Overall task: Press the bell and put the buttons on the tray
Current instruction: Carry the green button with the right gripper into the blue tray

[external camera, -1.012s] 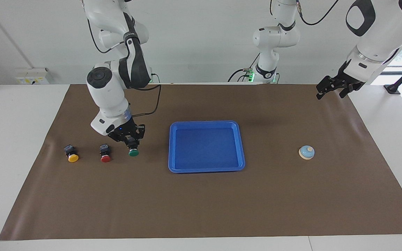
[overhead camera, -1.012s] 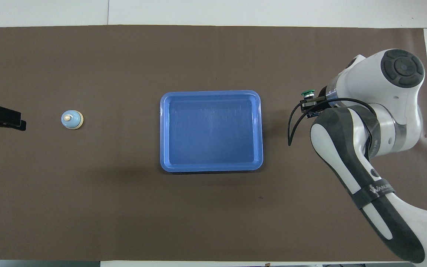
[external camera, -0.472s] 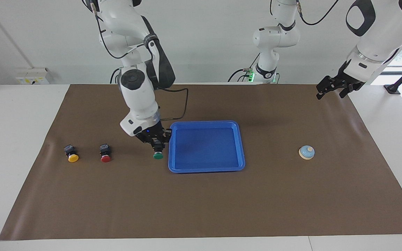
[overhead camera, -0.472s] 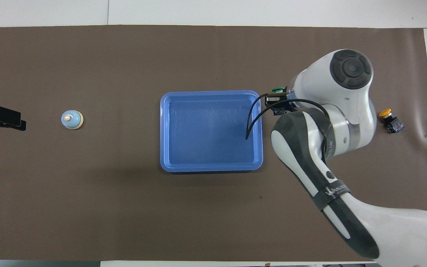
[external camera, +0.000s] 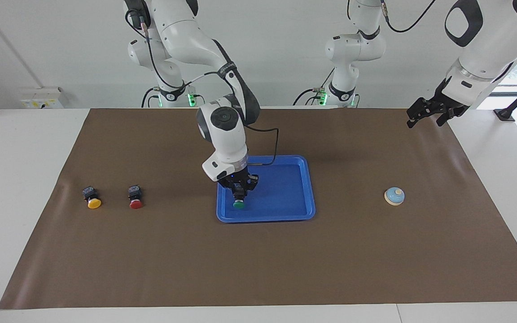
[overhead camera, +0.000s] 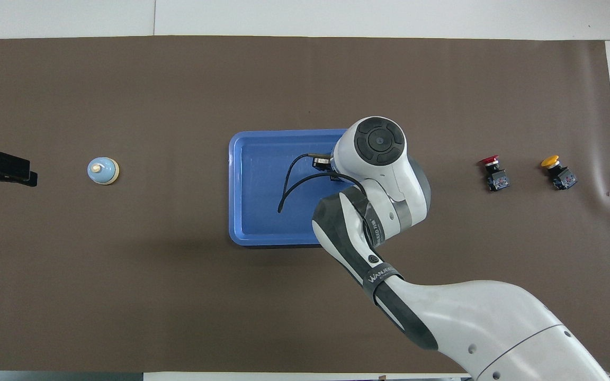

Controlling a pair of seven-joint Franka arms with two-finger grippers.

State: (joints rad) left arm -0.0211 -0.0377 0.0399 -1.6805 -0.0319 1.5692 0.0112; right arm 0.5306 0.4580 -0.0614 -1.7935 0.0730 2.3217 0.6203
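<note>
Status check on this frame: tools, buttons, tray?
Right tool shut on green button, over tray. Left tool waits near bell. Red button, yellow button on mat. Nothing in the way.

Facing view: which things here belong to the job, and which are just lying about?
Job: tray; green button held over it by the right gripper; red button; yellow button; bell; left gripper, waiting.
Lying about: brown mat only.

— What did the arms look like?
— Glossy white shells with dark grey joint caps and black bands; the right arm (overhead camera: 389,211) carried grey lettering and a looping black cable.
— And the bases?
— Green lights glowed there; the grippers were black.
</note>
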